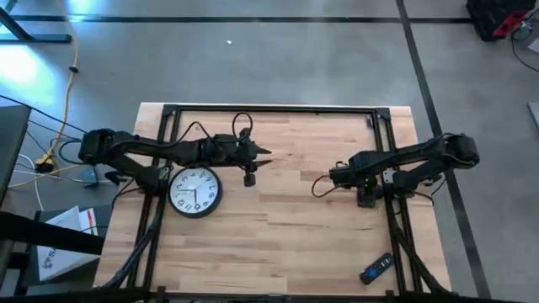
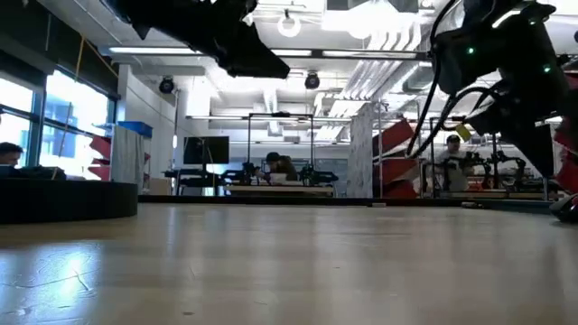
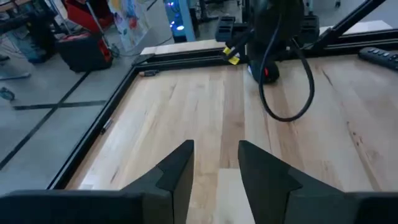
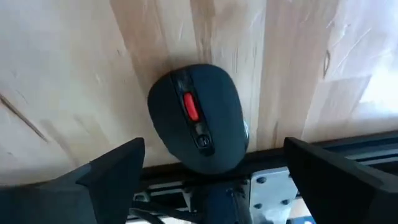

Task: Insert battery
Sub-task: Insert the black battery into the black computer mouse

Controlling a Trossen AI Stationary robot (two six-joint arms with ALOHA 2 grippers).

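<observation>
Right wrist view showing black mouse [image 4: 199,118] lying on wooden surface [image 4: 74,74], touching dark frame rail, right claw [image 4: 214,171] hovering over it, spread wide and empty. Likely light, rigid, smooth-shelled; gripping across flanks seeming safest. Long axis following red wheel [image 4: 191,106] line, crossing rail. Left claw [image 3: 214,171] waiting apart, narrowly parted. Battery not showing.
</observation>
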